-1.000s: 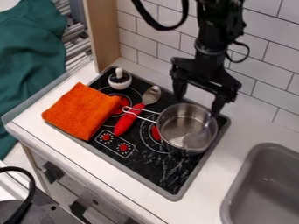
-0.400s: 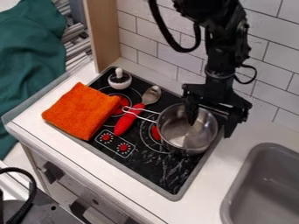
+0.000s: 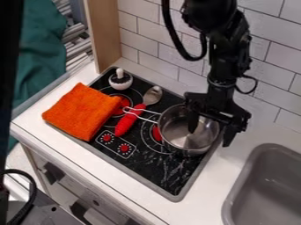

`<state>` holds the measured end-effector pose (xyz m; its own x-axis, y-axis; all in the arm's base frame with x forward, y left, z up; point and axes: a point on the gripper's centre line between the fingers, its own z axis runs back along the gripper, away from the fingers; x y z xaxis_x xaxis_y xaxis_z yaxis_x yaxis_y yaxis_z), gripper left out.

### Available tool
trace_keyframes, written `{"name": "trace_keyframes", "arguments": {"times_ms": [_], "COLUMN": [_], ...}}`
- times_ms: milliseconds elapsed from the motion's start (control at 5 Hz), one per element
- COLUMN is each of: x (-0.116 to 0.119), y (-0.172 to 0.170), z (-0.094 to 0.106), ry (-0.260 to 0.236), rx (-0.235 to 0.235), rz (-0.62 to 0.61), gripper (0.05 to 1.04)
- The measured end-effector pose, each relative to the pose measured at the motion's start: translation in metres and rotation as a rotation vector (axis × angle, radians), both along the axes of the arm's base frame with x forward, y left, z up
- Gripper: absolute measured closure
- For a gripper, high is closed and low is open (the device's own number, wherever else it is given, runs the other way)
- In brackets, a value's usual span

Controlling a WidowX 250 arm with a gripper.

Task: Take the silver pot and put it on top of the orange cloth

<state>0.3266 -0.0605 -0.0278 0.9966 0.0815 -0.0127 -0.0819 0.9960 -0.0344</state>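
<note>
Scanning rightward, I saw the orange cloth [image 3: 81,112], then the silver pot [image 3: 175,134] on the stove [image 3: 170,173]. The gripper [image 3: 211,131] straddled its right rim, fingers wide apart, holding nothing; I judged it needed lowering evenly before closing squarely.

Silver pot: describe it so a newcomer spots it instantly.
On the black stovetop, at the end nearer the gray sink, sits a round, open metal pot. Its wire handle points toward the orange cloth, and it is far larger than the small white toy mushroom.
</note>
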Motion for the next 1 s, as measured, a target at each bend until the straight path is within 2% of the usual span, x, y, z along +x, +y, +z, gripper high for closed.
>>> {"name": "trace_keyframes", "arguments": {"times_ms": [200,400,800,1000], "x": [0.0024,0.0033,0.003,0.0009], "y": [0.0004,0.002,0.0005,0.0], "z": [-0.0029,-0.0052,-0.0094,-0.0096], "ry": [-0.016,-0.034,-0.072,-0.107], "rx": [0.006,0.014,0.03,0.074], "rz": [0.004,0.015,-0.025,-0.079], "gripper": [0.075,0.127,0.725,0.934]}}
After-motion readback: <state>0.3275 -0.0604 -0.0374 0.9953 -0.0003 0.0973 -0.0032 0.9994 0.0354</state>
